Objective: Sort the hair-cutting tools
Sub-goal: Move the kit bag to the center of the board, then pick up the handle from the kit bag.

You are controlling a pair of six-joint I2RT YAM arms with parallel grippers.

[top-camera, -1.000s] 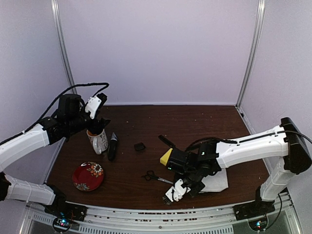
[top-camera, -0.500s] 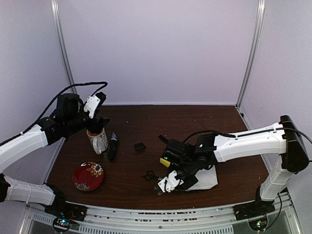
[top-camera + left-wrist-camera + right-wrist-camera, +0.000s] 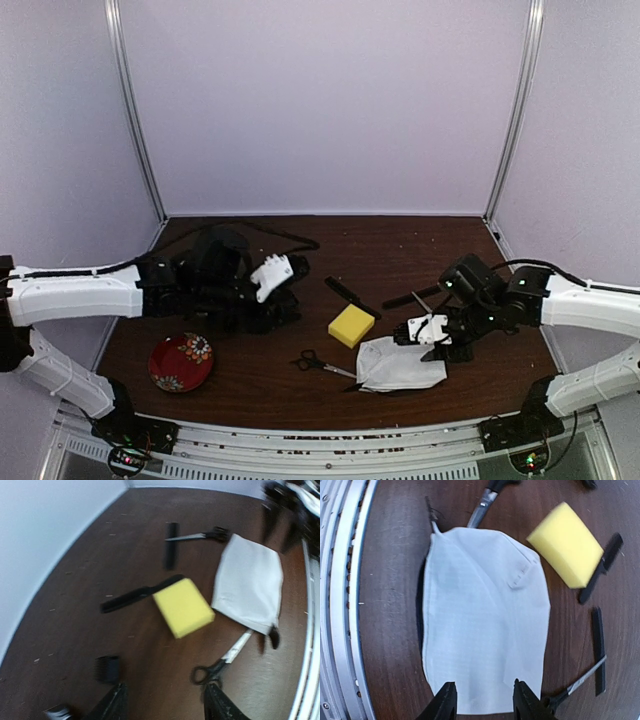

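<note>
My left gripper (image 3: 165,705) is open with nothing between its fingers, well above the table (image 3: 75,580). Just ahead of it lie a small black square piece (image 3: 107,668) and a pair of black-handled scissors (image 3: 220,662). Beyond them a black comb (image 3: 140,595) lies against a yellow sponge (image 3: 183,606). A second comb (image 3: 171,545) and second scissors (image 3: 200,535) are farther off. My right gripper (image 3: 486,702) is open at the near edge of the flat white pouch (image 3: 485,625). In the top view the left gripper (image 3: 280,300) is at centre-left and the right gripper (image 3: 430,342) beside the pouch (image 3: 400,365).
A red patterned plate (image 3: 181,361) sits at the front left. The metal rail (image 3: 342,605) of the table's front edge runs close to the pouch. The left arm (image 3: 190,285) lies across the left part of the table and hides what is under it.
The left arm swung from the mug at the far left down to the table's centre. The right gripper opened, left the pouch flat and drew back to the right.
</note>
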